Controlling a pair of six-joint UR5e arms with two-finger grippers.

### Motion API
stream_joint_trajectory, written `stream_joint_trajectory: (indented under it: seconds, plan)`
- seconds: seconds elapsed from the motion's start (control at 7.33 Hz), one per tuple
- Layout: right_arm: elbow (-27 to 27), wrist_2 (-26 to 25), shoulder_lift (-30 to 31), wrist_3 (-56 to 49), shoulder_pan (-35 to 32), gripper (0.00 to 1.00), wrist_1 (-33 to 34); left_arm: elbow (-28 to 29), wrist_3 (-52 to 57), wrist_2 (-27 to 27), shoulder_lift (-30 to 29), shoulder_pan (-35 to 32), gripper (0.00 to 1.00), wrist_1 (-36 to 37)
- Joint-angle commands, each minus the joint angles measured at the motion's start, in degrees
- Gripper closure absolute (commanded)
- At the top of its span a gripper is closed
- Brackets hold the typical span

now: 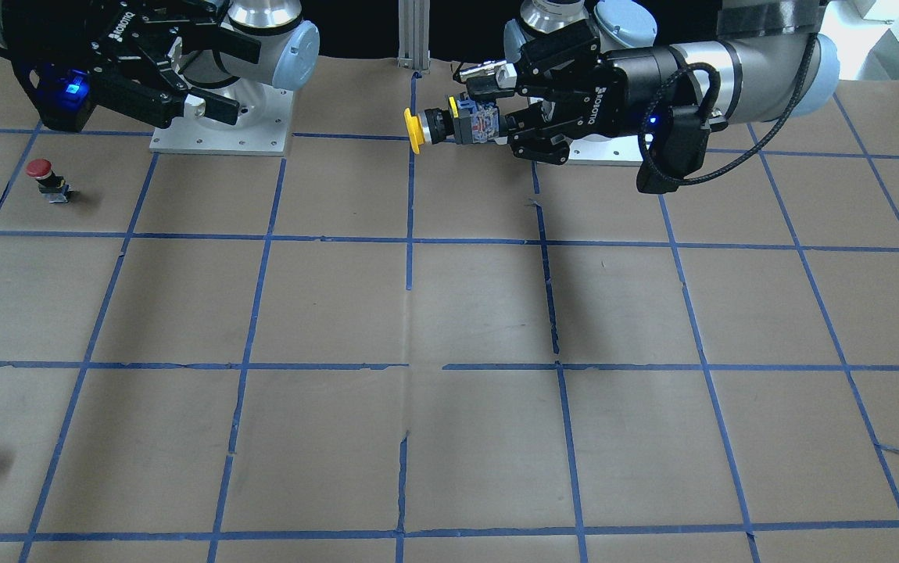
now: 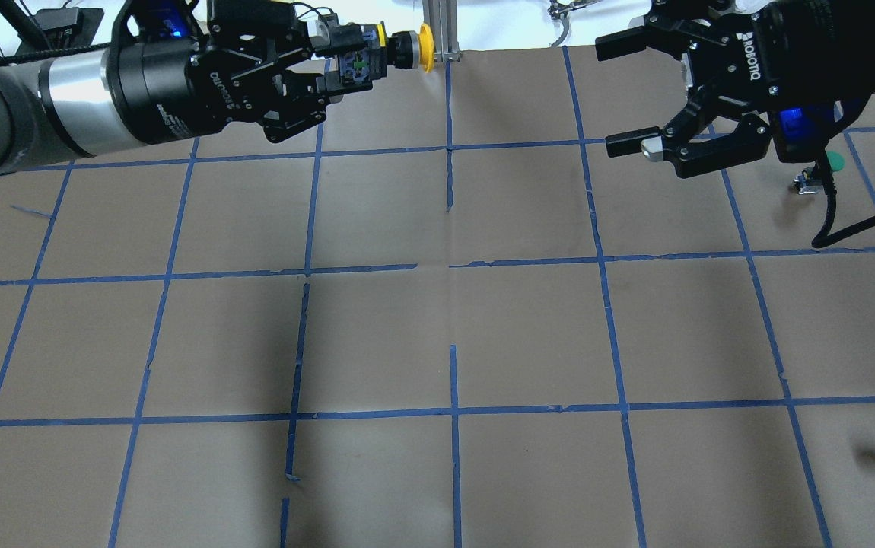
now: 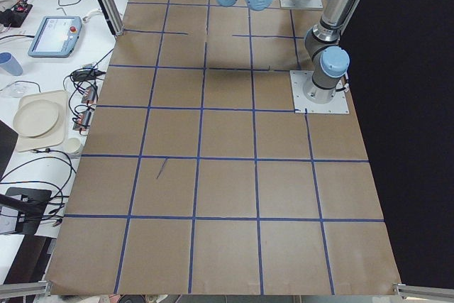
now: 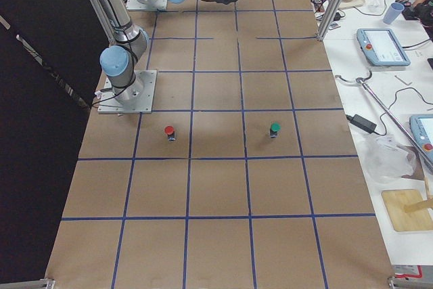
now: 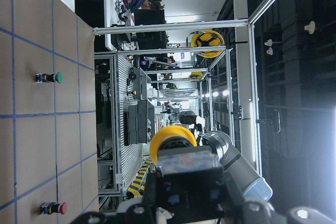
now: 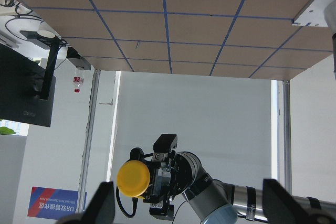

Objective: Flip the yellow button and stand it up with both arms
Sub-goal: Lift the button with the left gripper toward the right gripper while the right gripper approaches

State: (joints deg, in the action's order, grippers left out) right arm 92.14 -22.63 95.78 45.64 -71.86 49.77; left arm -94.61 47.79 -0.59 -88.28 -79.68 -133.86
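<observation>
Yellow mushroom-capped push button with a black-grey switch body [image 1: 453, 123] is held sideways above the brown paper table [image 1: 481, 313], its cap at the centre blue tape line [image 1: 409, 266]. The left gripper [image 1: 488, 105] is clamped on the body. Across that line and well apart, the right gripper [image 2: 620, 93] has its jaws spread wide. Only the right wrist view shows the cap face-on. The front view catches a red-capped button [image 1: 44, 176]; the overhead view catches a green-capped one [image 2: 832, 160].
</observation>
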Motion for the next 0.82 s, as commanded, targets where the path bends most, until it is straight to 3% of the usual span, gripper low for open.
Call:
stream_joint_trajectory:
  seconds: [0.0,0.27,0.55,0.68]
  plan:
    - [-0.03,5.91,-0.42,0.15,-2.82,0.0,-0.29,6.96,-14.42,0.41,-0.22,-0.73,0.93,2.63]
    - [-0.55,7.85,-0.68,2.24,-3.37,0.0,1.2,8.22,-19.47,-0.63,-1.18,-0.47,0.93,6.38]
    - [-0.56,9.18,-1.21,17.98,-3.89,0.0,15.01,7.52,-31.32,-2.3,-2.07,-1.43,0.94,17.18]
    - [-0.3,11.18,-1.21,25.3,-5.9,0.0,21.19,6.65,-30.66,-2.31,-1.89,-2.48,0.94,17.4]
